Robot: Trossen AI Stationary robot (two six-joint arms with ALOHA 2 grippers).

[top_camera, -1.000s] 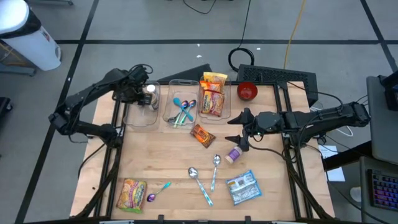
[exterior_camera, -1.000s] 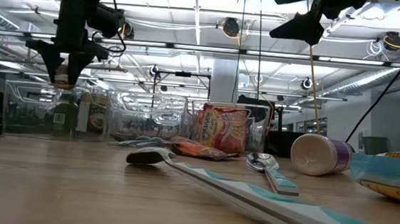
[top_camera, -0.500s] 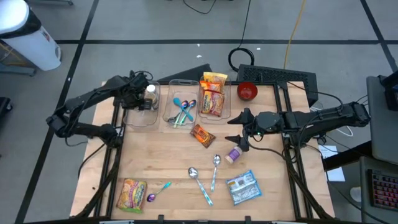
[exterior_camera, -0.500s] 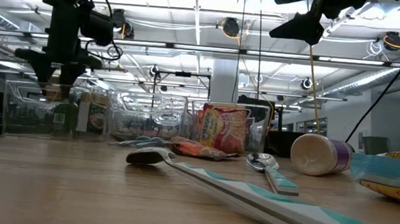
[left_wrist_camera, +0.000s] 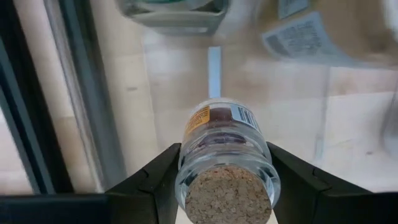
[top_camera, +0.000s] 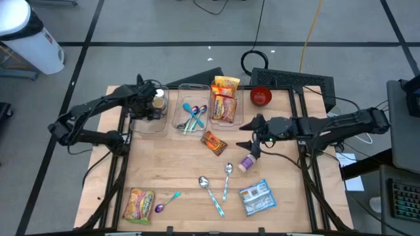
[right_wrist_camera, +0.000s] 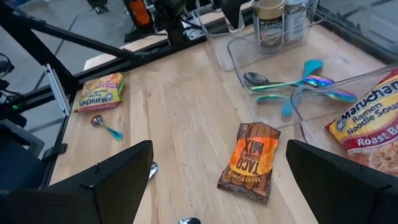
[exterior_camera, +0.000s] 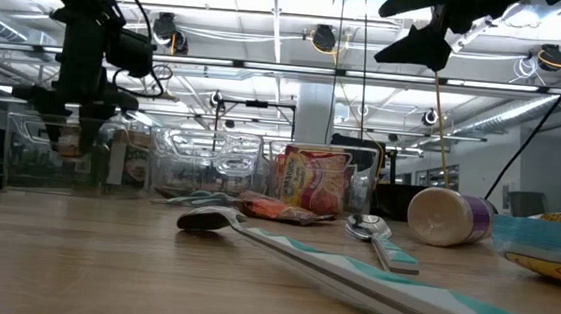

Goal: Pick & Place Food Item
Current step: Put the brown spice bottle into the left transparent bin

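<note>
Left gripper holds a cork-stoppered glass jar over the leftmost clear bin.
Its fingers clasp the jar on both sides, above the bin at the tabletop's far left; the right gripper hangs with fingers spread wide and empty near the tabletop's middle, close to a taco mix packet and a purple-labelled tub.

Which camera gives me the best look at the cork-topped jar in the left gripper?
Left wrist view: the jar is in the lower middle of the frame, clamped between the left gripper's fingers. High view has it hidden under the gripper; low view mostly hides it; right wrist sees it distantly.
</note>
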